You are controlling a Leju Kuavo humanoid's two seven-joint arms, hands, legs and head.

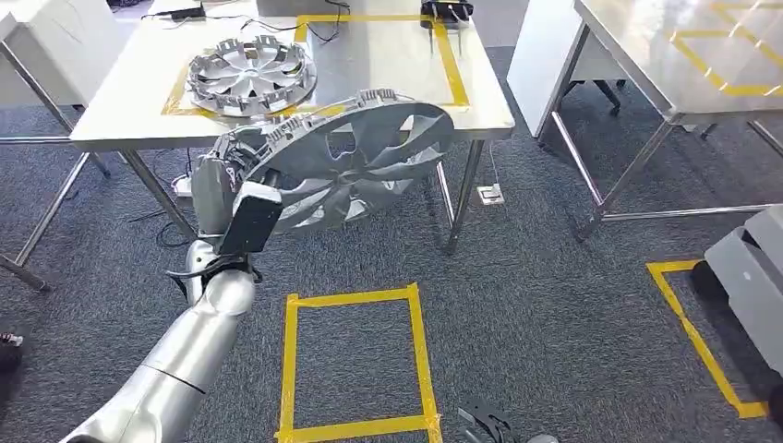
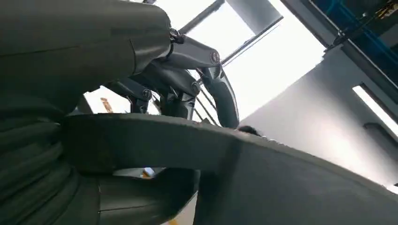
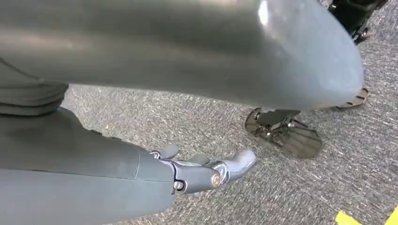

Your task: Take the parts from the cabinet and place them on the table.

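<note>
The left hand (image 1: 242,171) grips a grey wheel cover (image 1: 355,166) by its left rim, fingers closed over the edge; in the left wrist view the dark fingers (image 2: 187,79) curl over the cover's rim (image 2: 244,154) with the thumb beneath it. The cover is held tilted in the air, in front of the near edge of the steel table (image 1: 388,101) and not touching it, its spokes facing up and to the near side. On the table's left part, inside a square of yellow tape (image 1: 452,65), a second wheel cover (image 1: 251,76) lies flat with its clipped rim up. Dark cables and a small black device (image 1: 446,9) lie at the far edge of the table. A second steel table (image 1: 646,65) stands to the right, well apart. On the carpet near the robot is a yellow taped square (image 1: 355,300). The right hand (image 3: 206,171) hangs over the grey carpet (image 3: 211,122), its fingers spread slightly apart and holding nothing.
</note>
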